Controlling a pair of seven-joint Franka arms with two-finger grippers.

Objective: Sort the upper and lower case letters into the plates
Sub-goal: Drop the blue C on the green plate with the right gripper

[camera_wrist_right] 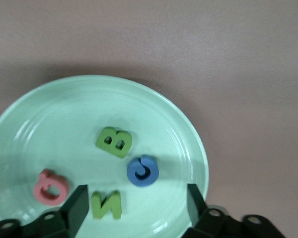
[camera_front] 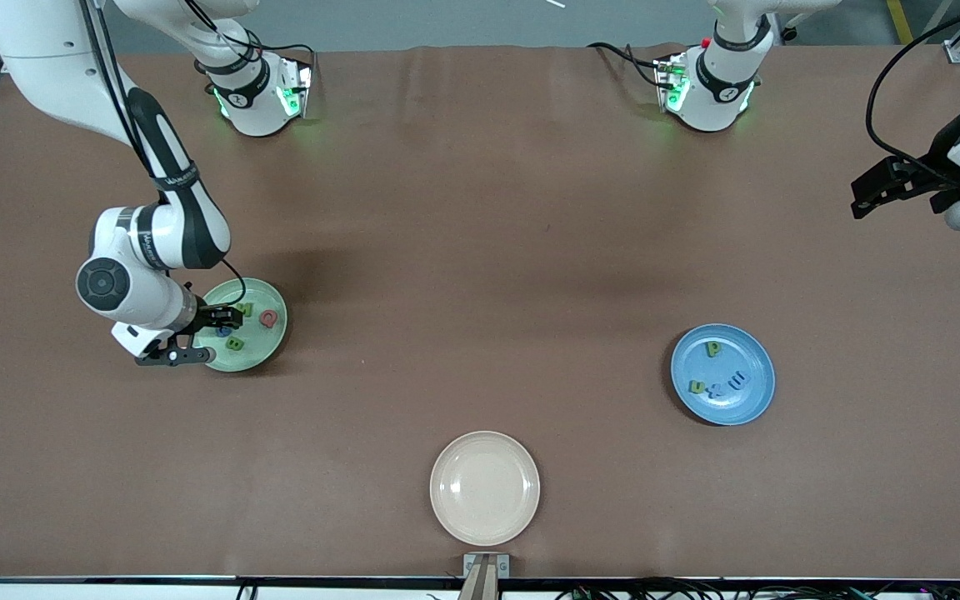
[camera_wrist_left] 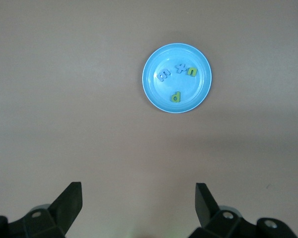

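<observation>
Right gripper (camera_front: 226,321): I see it low over the light green plate (camera_front: 267,354), at the right arm's end of the table. In the right wrist view its 2 fingers (camera_wrist_right: 77,208) stand wide apart with nothing between them; the jaws are open.

Light green plate contents: I count 4 letters lying flat in it: a green B (camera_wrist_right: 114,142), a blue G (camera_wrist_right: 142,170), a green N (camera_wrist_right: 107,205) and a pink Q (camera_wrist_right: 50,187). The blue G sits just beside the green B, and the green N lies between the 2 fingers' tips in the right wrist view. None touches a finger as far as I can see.

Left gripper (camera_front: 867,196): I see it raised at the left arm's end of the table, waiting over bare tabletop well apart from both plates. The left wrist view shows its fingers (camera_wrist_left: 69,201) spread wide and empty; the jaws are open.

Blue plate (camera_front: 759,400): it sits toward the left arm's end, nearer the front camera than the light green plate. I count 4 letters in it: a green d (camera_wrist_left: 176,96) set apart, and a row of a blue m (camera_wrist_left: 163,75), a blue x (camera_wrist_left: 180,67) and a green n (camera_wrist_left: 192,71), close together.

Cream plate (camera_front: 485,487): it lies nearest the front camera, between the 2 other plates along the table. I see no letters in it.

Table (camera_front: 480,250): brown surface.
</observation>
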